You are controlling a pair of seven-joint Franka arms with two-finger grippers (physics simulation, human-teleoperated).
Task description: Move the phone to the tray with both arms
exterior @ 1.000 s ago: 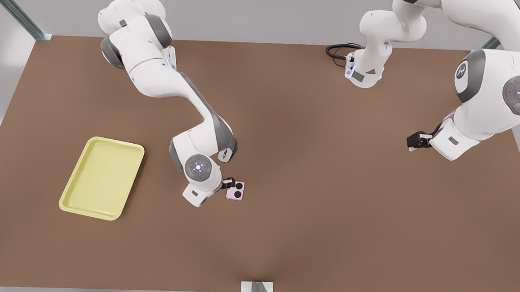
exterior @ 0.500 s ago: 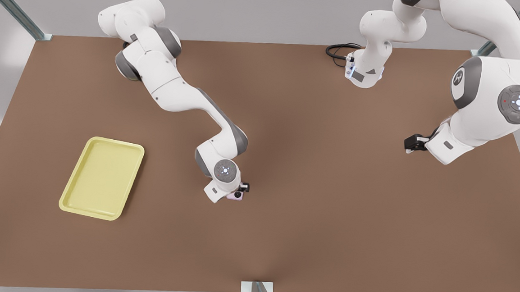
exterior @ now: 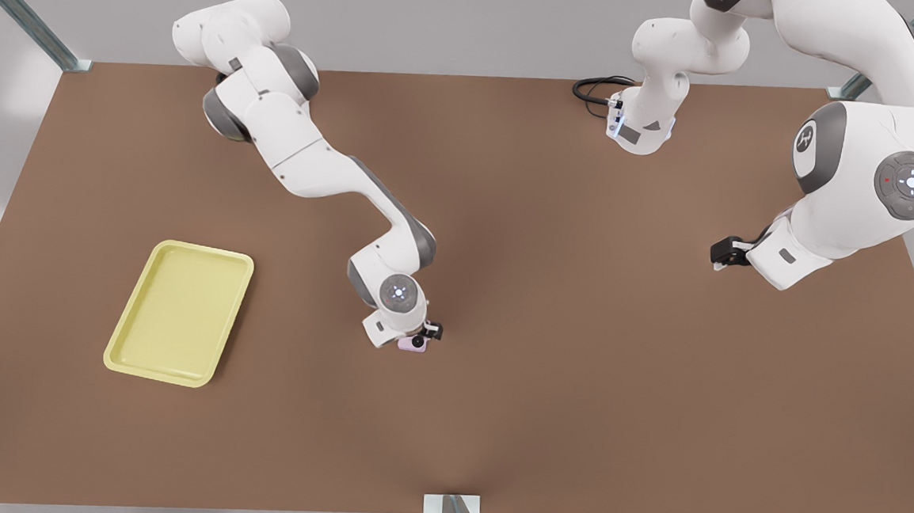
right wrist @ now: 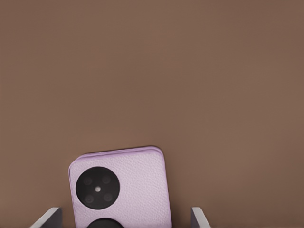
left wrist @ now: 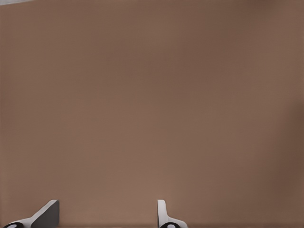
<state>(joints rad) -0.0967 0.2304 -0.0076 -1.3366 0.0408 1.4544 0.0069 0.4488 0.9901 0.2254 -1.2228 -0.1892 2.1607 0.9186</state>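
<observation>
The right gripper's fingers [right wrist: 52, 214] stand wide apart, one on each side of the phone [right wrist: 124, 187], and there is a gap between each finger and the phone's edges. They are not holding it. The phone is pale pink and lies flat on the brown table [exterior: 544, 389], camera circles up. In the front view the right gripper [exterior: 424, 335] sits low over the phone [exterior: 412, 345], near the middle of the table.

The left gripper [left wrist: 107, 213] has its fingers spread too, with nothing but bare table between them. In the front view the left gripper [exterior: 725, 251] hangs above the table at the front view's right, well apart from the phone. That arm waits.

The yellow tray [exterior: 180, 312] lies at the front view's left, apart from the phone, with nothing in it.

The table top is plain, smooth brown. Behind it is a pale grey wall, with slanted metal bars [exterior: 20, 8] in the far corners. A black cable [exterior: 598, 89] curls on the table by the base of one arm. A small grey mark shows on one arm's joint cover [exterior: 807, 139], but I cannot read it.
</observation>
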